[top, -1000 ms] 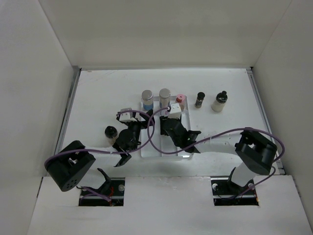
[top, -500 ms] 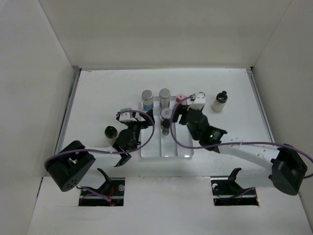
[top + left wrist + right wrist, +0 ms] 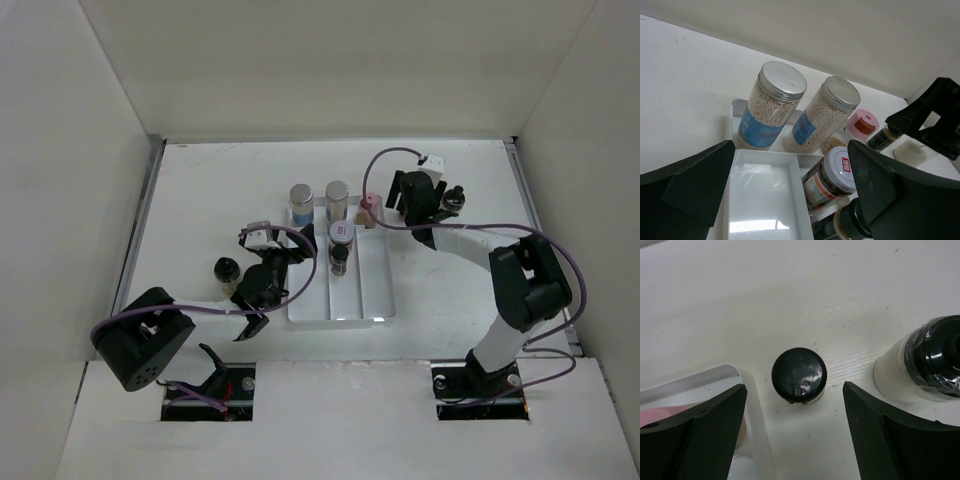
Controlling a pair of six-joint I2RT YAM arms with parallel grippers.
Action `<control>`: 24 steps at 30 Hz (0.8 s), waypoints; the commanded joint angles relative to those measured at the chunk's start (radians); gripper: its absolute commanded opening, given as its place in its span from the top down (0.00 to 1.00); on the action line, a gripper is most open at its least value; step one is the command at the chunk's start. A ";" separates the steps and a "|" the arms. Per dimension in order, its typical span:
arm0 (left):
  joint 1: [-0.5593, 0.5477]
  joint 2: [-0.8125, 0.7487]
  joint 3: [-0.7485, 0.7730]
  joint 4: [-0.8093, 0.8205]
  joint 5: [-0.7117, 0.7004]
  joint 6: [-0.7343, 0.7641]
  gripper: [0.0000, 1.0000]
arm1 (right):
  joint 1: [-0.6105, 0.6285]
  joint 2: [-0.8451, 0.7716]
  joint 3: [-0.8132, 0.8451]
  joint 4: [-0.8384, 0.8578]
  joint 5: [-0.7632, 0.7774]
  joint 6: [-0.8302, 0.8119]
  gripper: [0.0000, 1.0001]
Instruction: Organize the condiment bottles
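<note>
The top external view looks down from above and behind the arm bases over the whole table (image 3: 220, 190). The left wrist view sits low and close over the tray (image 3: 765, 185), facing two silver-capped jars (image 3: 775, 107) at its far end — a part the top view shares — while the right wrist view looks almost straight down, very near, between its fingers (image 3: 695, 440) at a black-capped bottle (image 3: 799, 375) beside the tray's corner.

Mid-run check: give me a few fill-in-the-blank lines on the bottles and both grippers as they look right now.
1. Both blue-labelled jars wear ___ caps.
2. The right gripper hangs over a small bottle with a ___ cap.
3. The left gripper hovers above the tray, its jaws ___.
Missing words: silver; black; open.
</note>
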 commanded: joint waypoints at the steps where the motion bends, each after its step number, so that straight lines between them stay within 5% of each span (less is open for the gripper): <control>1: -0.004 -0.017 0.006 0.056 0.007 -0.011 0.00 | -0.031 0.046 0.079 0.048 -0.044 -0.012 0.18; 13: 0.001 -0.011 0.006 0.065 0.017 -0.011 0.00 | -0.029 0.103 0.110 0.079 0.016 -0.053 0.60; 24: 0.004 0.015 0.023 0.063 0.041 -0.013 0.00 | 0.308 -0.490 -0.332 -0.006 0.054 0.008 0.62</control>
